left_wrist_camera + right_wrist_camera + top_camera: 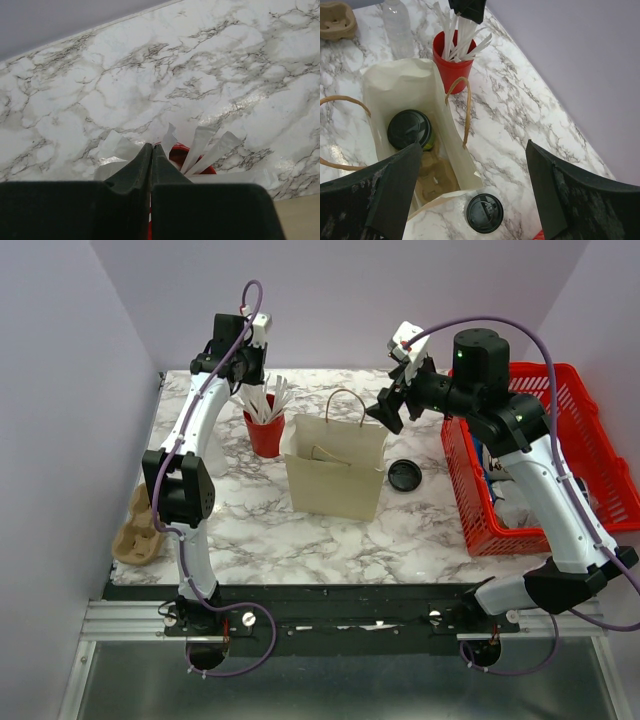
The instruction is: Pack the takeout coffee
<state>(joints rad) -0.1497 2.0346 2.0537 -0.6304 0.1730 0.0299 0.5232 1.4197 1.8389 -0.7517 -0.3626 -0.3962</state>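
Observation:
The takeout coffee (410,129), an olive-green cup with a black lid, stands inside the open paper bag (395,85), in a cardboard carrier (434,176) on the bag's bottom. From above the bag (335,475) stands mid-table and the cup is hidden. My right gripper (472,150) is open and empty, above the bag's right side; it also shows in the top view (386,408). My left gripper (152,146) is shut, its tips just over the white sticks in the red cup (186,152); I see nothing pinched. It also shows in the top view (245,378).
A loose black lid (404,476) lies right of the bag, in the right wrist view (484,213) too. The red cup of sticks (265,430) stands left of the bag. A red basket (600,455) is at the right, a cardboard carrier (135,530) at the left edge, a clear bottle (397,25) nearby.

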